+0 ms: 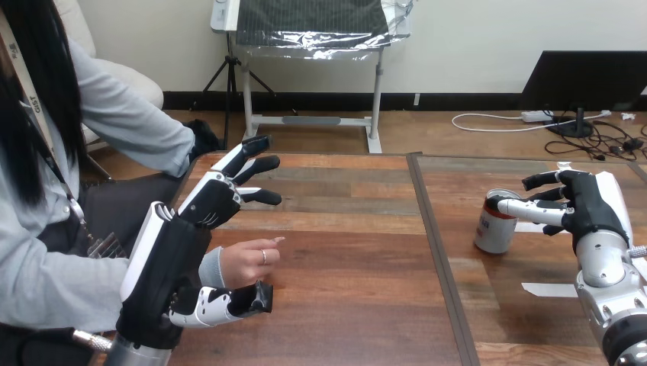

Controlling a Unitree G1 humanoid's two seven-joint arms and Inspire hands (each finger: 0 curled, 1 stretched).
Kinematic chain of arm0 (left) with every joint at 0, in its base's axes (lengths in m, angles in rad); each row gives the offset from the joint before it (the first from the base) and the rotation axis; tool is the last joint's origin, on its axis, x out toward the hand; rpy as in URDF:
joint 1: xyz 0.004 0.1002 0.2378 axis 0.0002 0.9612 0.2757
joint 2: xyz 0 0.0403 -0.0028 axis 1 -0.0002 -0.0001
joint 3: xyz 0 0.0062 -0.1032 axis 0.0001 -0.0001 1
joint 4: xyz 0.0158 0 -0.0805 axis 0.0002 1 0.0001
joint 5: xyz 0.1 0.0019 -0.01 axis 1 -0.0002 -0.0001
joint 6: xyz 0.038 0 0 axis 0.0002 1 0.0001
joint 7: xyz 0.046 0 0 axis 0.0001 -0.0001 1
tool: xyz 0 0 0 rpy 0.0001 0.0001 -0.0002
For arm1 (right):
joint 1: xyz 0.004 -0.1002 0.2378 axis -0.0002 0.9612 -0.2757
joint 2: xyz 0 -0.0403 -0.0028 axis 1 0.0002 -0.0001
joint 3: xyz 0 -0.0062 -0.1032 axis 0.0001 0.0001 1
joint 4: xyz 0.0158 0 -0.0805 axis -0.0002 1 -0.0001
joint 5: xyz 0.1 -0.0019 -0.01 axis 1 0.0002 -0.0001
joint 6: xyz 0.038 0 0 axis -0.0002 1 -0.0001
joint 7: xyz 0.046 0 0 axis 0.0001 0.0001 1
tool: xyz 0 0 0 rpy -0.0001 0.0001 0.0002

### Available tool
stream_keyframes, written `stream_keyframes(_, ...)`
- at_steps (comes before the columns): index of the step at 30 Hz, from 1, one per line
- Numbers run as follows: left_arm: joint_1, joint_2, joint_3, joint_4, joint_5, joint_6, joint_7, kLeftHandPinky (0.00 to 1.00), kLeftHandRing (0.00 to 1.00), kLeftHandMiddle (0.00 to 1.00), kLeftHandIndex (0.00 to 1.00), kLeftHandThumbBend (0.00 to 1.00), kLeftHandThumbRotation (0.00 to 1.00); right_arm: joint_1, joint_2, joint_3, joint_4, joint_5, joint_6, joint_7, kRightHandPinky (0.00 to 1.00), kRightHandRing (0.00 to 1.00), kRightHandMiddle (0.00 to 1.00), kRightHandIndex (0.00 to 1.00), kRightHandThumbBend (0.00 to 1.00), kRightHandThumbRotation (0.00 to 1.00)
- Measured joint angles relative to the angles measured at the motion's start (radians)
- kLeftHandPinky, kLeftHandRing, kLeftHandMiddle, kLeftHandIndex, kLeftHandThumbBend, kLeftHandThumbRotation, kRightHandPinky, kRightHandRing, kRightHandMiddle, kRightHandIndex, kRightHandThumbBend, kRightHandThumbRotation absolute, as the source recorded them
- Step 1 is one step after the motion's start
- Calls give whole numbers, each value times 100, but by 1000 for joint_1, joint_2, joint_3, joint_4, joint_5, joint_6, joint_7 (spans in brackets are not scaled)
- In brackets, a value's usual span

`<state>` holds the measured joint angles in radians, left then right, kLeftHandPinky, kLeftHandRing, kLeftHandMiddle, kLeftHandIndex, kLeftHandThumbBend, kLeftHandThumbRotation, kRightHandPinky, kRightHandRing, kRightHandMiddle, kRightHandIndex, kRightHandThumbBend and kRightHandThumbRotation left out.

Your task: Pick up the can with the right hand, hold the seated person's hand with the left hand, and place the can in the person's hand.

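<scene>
A red and white can (495,222) stands upright on the right part of the wooden table (351,259). My right hand (591,204) is just to its right, partly closed; its thumb reaches the can's top rim and its fingers spread behind the can without closing on it. On the left side of the table rests the person's hand (246,260), fingers pointing right. My left hand (200,210) is open, held up well above the table. The straight fingers appear above the person's hand in my view and the thumb below it. I see no grip on it.
A dark seam (436,259) splits the table into two halves. Strips of white tape (549,290) lie on the right half near my right arm. The person sits at the table's left edge.
</scene>
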<state>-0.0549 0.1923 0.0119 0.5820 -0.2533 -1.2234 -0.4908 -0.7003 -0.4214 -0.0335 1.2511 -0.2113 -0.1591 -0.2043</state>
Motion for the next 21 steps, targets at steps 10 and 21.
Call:
stream_keyframes(10,0,-1,-1,1,-11,2,-3,67,86,92,88,100,67,8,-3,-2,-26,2,2,7,41,47,53,63,100,22)
stream_keyframes(21,0,-1,-1,2,-15,3,-14,68,86,92,89,100,67,40,-10,-9,-86,12,1,18,43,50,57,63,100,20)
